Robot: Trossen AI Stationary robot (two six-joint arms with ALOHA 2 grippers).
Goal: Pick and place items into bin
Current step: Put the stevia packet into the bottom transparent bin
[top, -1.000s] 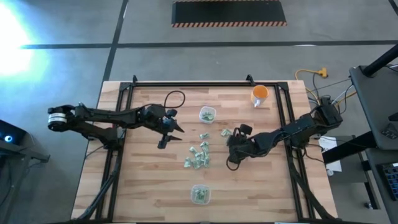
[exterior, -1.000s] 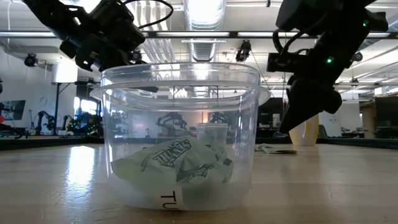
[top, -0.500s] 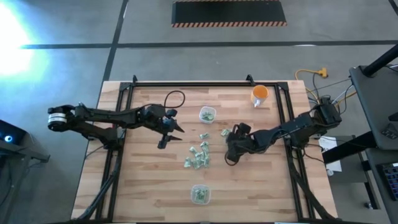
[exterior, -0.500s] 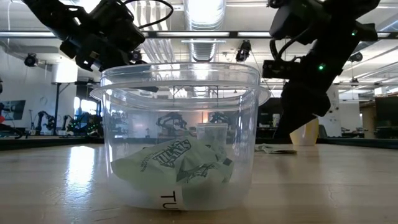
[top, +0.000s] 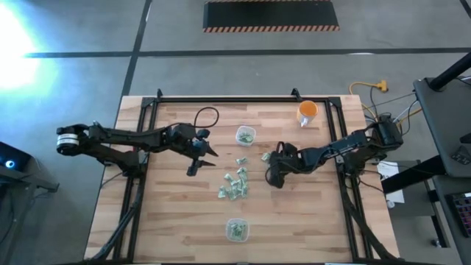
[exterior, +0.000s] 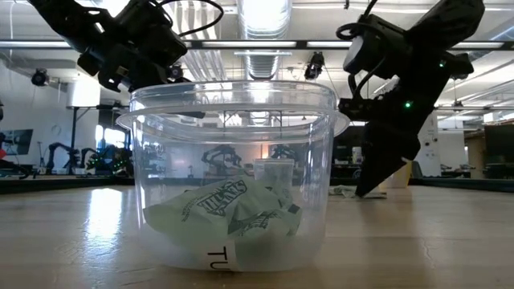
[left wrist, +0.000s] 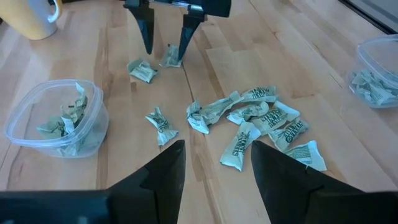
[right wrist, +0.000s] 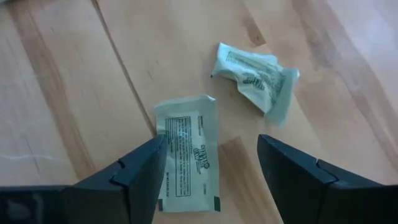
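Left gripper (top: 197, 160) hovers empty at left of centre in the high view, jaws spread, beside the items (top: 234, 185) heaped mid-table, while right gripper (top: 271, 174), wide open and holding nothing, hangs over two loose packets. Flat packet (right wrist: 186, 152) lies lengthwise between its fingers; crinkled packet (right wrist: 256, 79) slants toward upper left. Both look light, soft and slippery, best pinched across the middle.

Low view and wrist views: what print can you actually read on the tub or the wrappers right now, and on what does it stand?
"TU": cut-off letters low on the front wall of the clear tub.
Green lettering on the wrapper inside the tub: too distorted to read.
Print on the flat packet: too blurred.
Print on the crumpled wrapper: too blurred.
Print on the loose wrappers: too small.
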